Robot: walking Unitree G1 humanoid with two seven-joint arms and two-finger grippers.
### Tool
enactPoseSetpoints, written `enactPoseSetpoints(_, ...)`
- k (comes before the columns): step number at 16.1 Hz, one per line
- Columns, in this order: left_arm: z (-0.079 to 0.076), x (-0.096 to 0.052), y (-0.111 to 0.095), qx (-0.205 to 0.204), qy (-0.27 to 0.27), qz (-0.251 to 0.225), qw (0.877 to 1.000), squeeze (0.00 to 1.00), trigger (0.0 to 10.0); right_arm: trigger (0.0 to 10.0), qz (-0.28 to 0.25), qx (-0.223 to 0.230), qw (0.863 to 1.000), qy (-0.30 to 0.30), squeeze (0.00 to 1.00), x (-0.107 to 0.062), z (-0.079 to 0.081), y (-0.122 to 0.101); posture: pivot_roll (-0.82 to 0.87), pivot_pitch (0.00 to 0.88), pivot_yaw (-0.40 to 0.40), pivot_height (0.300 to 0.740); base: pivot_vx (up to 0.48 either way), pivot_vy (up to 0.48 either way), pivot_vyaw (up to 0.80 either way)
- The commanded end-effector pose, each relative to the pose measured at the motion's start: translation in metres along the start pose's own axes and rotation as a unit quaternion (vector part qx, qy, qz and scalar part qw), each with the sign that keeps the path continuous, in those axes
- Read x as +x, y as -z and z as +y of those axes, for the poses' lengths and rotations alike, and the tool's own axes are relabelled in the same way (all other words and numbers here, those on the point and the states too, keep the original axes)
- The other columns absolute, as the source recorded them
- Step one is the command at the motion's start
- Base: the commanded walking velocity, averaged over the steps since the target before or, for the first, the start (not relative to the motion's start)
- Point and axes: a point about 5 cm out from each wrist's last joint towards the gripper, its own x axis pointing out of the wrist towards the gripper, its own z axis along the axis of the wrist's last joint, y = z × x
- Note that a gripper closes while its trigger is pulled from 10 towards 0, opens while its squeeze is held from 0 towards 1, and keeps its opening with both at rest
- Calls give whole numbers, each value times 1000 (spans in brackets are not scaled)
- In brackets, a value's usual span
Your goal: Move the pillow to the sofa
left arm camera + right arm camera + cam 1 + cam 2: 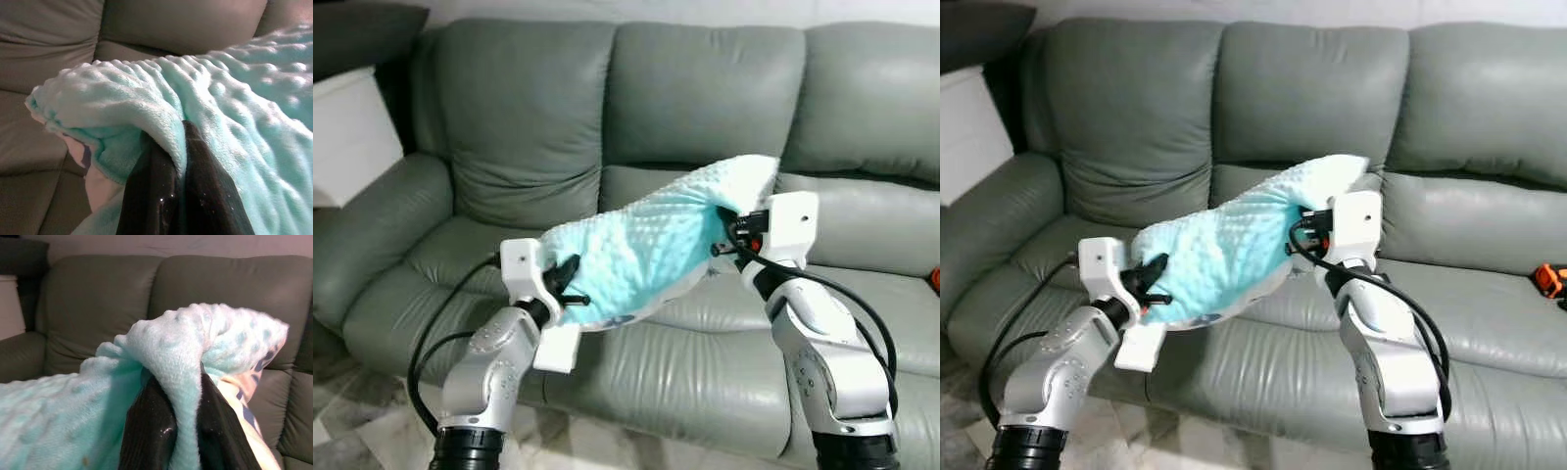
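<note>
A soft mint-green dotted pillow [651, 245] hangs in the air in front of the grey-green leather sofa [705, 88], above its seat cushions. My left gripper [566, 279] is shut on the pillow's lower left end, and the fabric is pinched between its black fingers [156, 191]. My right gripper [732, 233] is shut on the upper right end, so the pillow slopes up from left to right. In the right wrist view the plush folds over the black fingers [149, 431], and a patterned underside [244, 406] shows beside them.
The sofa has three back cushions and a broad left armrest [372, 235]. A white cabinet [347, 132] stands beyond that armrest. A small orange and black object [1549, 279] lies on the right seat cushion. Marbled floor [352, 436] shows at the lower left.
</note>
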Motion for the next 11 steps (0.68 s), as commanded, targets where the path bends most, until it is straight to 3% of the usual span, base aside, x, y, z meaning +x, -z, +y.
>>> enactPoseSetpoints(1, -6, 2, -2, 6, 11, -1, 1000, 0, 10000, 10000, -12, -3, 1000, 1, 0, -1, -1, -5, -122, 0, 31, 740, 0, 0, 0)
enactPoseSetpoints(5, -4, 4, -2, 17, 5, 4, 1000, 0, 10000, 10000, -7, -3, 1000, 1, 0, 0, -1, -4, -122, 0, 32, 740, 0, 0, 0)
enactPoseSetpoints(9, 7, 9, -6, 32, -15, 3, 999, 0, 10000, 10000, -2, -1, 1000, 0, 0, 0, 1, -2, -119, 0, 33, 740, 0, 0, -800)
enactPoseSetpoints(11, 12, 12, -9, 39, -18, -1, 999, 0, 10000, 10000, -1, 0, 1000, 1, 0, -1, 2, -1, -119, 0, 37, 740, 0, 0, 0)
